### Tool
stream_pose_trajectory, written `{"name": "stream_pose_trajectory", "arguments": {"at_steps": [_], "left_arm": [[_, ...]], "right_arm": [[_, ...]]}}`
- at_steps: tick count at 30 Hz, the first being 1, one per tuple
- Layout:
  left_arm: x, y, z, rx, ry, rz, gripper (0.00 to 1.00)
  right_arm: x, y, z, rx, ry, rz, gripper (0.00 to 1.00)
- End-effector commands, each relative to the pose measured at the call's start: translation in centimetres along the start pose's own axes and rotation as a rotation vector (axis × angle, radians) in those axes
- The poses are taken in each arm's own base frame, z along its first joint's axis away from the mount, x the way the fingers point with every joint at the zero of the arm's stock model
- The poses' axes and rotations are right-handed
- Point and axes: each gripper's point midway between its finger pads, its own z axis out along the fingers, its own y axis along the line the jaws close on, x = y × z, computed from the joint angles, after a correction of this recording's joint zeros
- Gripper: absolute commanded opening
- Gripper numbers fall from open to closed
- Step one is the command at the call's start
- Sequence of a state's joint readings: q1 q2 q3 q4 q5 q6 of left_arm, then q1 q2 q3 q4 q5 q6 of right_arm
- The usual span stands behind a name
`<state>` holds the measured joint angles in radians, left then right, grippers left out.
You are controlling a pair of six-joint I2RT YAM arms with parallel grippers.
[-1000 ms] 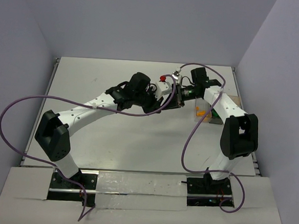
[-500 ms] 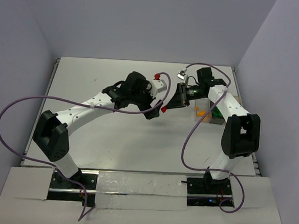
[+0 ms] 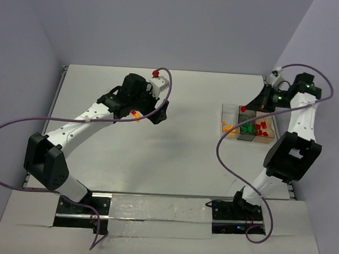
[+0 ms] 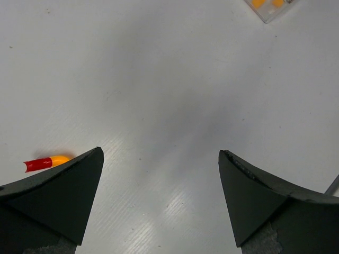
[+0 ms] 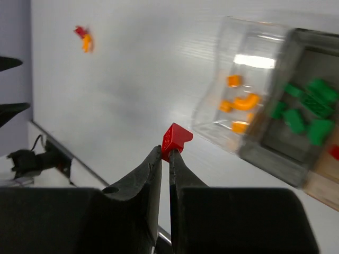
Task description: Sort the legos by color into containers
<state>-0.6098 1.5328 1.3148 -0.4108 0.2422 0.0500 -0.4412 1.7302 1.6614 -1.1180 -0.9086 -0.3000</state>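
Parted from a mid-table meeting a second back. Left of the table's (image 3: 126, 159) centre, shows left gripper (image 4: 160, 153) released wide, a red-and-orange lego pair (image 4: 46, 162) partly hidden behind it. Toward the far right edge, shows right gripper (image 5: 165, 153) clenched on a red lego (image 5: 177, 137) over blurred containers (image 5: 209, 106), red compartment cut off
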Motion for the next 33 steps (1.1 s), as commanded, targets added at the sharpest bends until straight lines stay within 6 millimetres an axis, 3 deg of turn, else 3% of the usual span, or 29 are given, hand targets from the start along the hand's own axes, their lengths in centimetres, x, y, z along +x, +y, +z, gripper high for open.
{"name": "stream_pose_trajectory", "arguments": {"at_steps": [1, 4, 8, 18, 21, 24, 30, 33], "left_arm": [[-0.4, 1.0, 0.5, -0.042, 0.002, 0.006, 0.99], [-0.2, 1.8, 1.2, -0.064, 0.023, -0.018, 0.99], [-0.1, 2.7, 1.6, -0.080, 0.039, -0.045, 0.99], [1.4, 8.4, 1.7, -0.157, 0.079, -0.236, 0.99], [1.6, 9.2, 1.4, -0.159, 0.078, -0.261, 0.99], [1.9, 9.9, 1.2, -0.176, 0.082, -0.275, 0.99], [2.9, 11.2, 0.7, -0.211, 0.095, -0.307, 0.99], [3.6, 12.1, 0.4, -0.241, 0.109, -0.324, 0.99]], "right_arm": [[-1.1, -6.1, -4.1, 0.206, 0.004, -0.005, 0.00], [-1.9, -10.2, -5.6, 0.340, 0.009, -0.002, 0.00], [-2.5, -13.3, -5.6, 0.433, 0.020, -0.012, 0.00], [-1.0, -16.8, -1.8, 0.479, 0.078, -0.008, 0.00], [-0.9, -17.3, -0.8, 0.509, 0.093, -0.042, 0.00], [-0.4, -18.2, 0.1, 0.534, 0.115, -0.046, 0.04], [-0.6, -18.9, 1.0, 0.565, 0.118, -0.067, 0.34], [-0.7, -18.8, 1.2, 0.577, 0.120, -0.078, 0.41]]}}
